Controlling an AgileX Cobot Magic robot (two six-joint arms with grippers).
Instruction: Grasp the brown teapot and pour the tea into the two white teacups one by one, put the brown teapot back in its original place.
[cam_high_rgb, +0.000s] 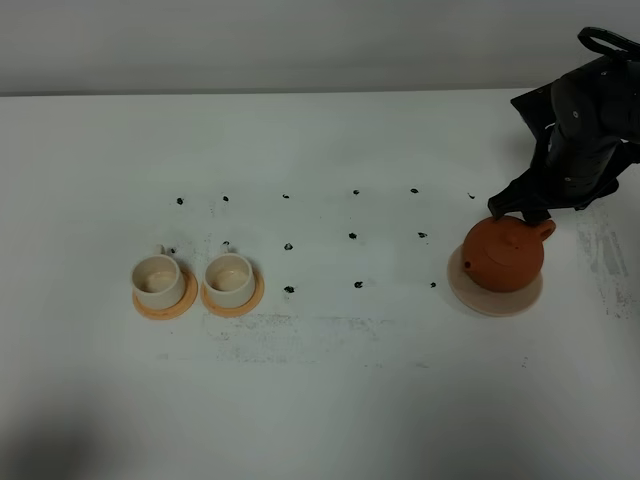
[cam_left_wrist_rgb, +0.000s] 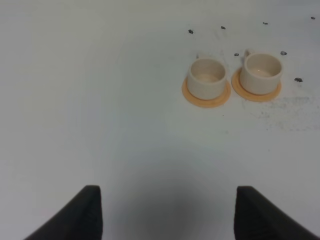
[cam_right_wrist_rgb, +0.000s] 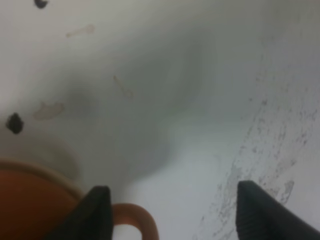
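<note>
Right gripper (cam_high_rgb: 520, 208): jaws stand wide apart, with nothing clamped. It sits just behind the brown teapot (cam_high_rgb: 503, 253), on its handle side. In the right wrist view the loop handle (cam_right_wrist_rgb: 136, 218) lies between the fingers (cam_right_wrist_rgb: 96, 212), close against one of them. Contact cannot be confirmed.

The teapot stands upright with its lid on, seated on the pale beige saucer (cam_high_rgb: 495, 294). Its spout (cam_high_rgb: 466, 264) points toward the cups.

Rows of small dark marks (cam_high_rgb: 352, 236) dot the white table (cam_high_rgb: 350, 400) on the teapot's spout side.

Beyond the marks, well apart from the teapot, stand the nearer teacup (cam_high_rgb: 230, 277) and the farther teacup (cam_high_rgb: 158, 277). They are side by side, each upright on one of the orange saucers (cam_high_rgb: 240, 304).

Left gripper (cam_left_wrist_rgb: 167, 215): jaws apart and empty, over bare table, facing the cups. Its place relative to the teapot cannot be told.
</note>
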